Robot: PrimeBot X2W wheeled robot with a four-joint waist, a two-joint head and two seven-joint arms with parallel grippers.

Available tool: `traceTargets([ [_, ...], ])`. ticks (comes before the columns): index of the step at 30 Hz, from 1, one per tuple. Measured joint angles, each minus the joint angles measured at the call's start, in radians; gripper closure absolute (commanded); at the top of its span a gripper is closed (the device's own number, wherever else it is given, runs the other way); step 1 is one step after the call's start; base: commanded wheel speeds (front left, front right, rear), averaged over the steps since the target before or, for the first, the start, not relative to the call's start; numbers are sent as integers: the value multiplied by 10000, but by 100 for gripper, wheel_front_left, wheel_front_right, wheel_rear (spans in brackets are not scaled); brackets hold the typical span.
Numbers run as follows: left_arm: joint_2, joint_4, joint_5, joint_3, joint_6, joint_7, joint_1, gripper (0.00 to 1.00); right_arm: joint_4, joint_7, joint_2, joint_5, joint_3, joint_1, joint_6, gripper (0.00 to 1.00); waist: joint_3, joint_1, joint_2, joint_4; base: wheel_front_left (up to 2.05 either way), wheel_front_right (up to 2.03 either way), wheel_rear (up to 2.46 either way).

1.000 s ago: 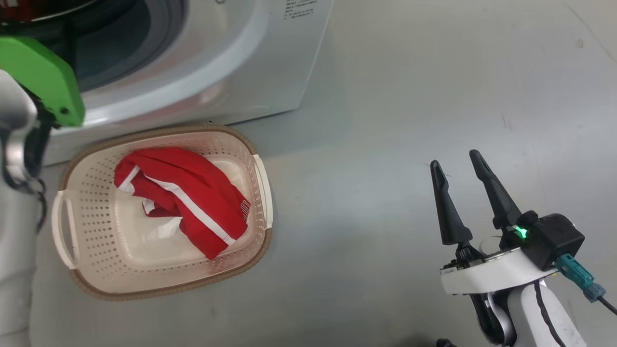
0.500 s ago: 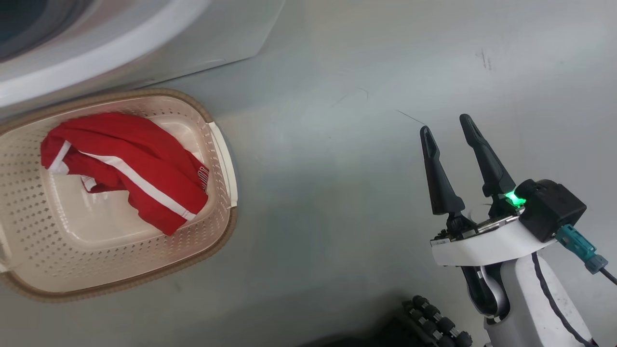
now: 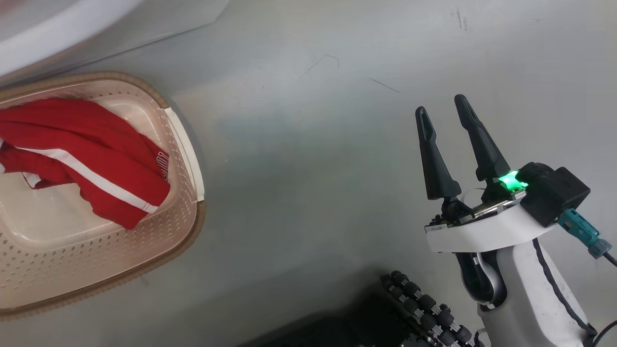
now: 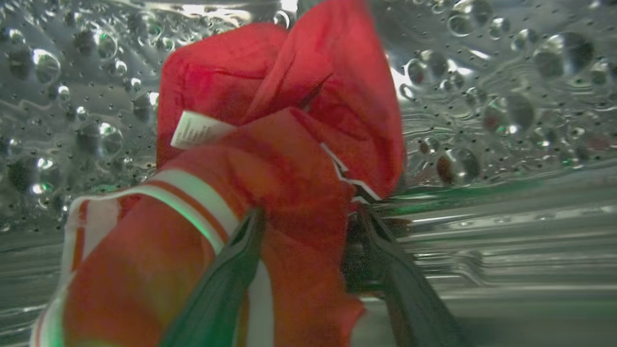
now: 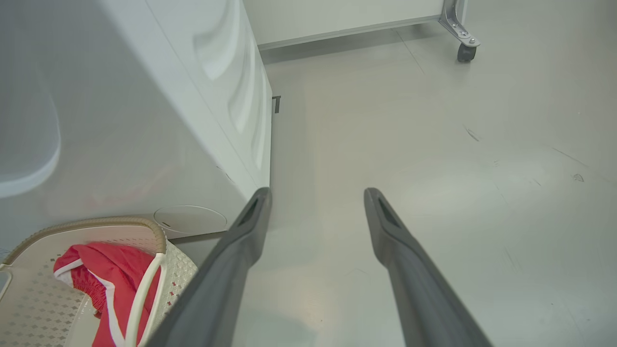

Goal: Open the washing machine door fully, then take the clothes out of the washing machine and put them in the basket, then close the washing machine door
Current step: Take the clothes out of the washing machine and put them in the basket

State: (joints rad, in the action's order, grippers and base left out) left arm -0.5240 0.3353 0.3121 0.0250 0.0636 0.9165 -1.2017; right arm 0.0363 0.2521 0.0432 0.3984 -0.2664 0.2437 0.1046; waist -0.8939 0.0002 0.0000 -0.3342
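left gripper [image 4: 309, 212] open at jersey [image 4: 289, 154], shorts [image 3: 87, 149] in basket [image 3: 185, 140]

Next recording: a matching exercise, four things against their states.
1. left gripper
2. right gripper
3. red shorts with white stripe
4. cream perforated plastic basket

A. open above grey floor
B. lying in the basket
C. open at red garment inside steel drum
D. standing beside white washing machine

Pairs: 1-C, 2-A, 3-B, 4-D

Nothing legible. Tiny white print [image 3: 163, 166] on the hem of the red shorts [image 3: 96, 144], just beside the basket [image 3: 185, 140] handle: too small to read. White tag [image 4: 195, 129] on the red garment [image 4: 299, 159]: blurred, unreadable.
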Motion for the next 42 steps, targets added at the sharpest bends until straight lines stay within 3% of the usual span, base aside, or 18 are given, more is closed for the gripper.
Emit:
traceTargets([
  [4, -165, 199, -205, 8, 67, 157, -129, 4, -56, 0, -15, 88, -23, 153, 2, 0, -139, 0, 0, -112, 0, 0, 0],
  [5, -186, 197, -295, 21, 115, 157, -181, 38, -58, 0, -13, 90, -23, 182, 2, 0, -158, 0, 0, -125, 0, 0, 0],
  [7, -203, 219, -334, 29, 115, 198, -309, 90, -67, 0, -15, 125, -31, 198, 2, 0, -183, -1, 0, -137, 0, 0, 0],
  [8, -205, 253, -334, 27, 115, 222, -372, 100, -77, 0, -17, 150, -36, 202, 2, 0, -190, -1, 0, -138, 0, 0, 0],
  [21, -71, 314, -48, -27, 69, 134, -707, 100, -113, 0, -19, 224, 12, 391, 13, 0, -174, -1, 0, -25, 0, 0, 0],
  [25, 307, 167, 238, 13, -174, -297, -724, 100, -109, 2, -17, 199, 196, 392, 12, 0, -155, -1, 0, 123, 0, 0, 0],
  [42, 491, -945, 313, -163, -658, -2809, -653, 100, -86, 2, -10, -88, 640, 413, 12, 0, -26, -2, 0, 883, 0, 0, 0],
])
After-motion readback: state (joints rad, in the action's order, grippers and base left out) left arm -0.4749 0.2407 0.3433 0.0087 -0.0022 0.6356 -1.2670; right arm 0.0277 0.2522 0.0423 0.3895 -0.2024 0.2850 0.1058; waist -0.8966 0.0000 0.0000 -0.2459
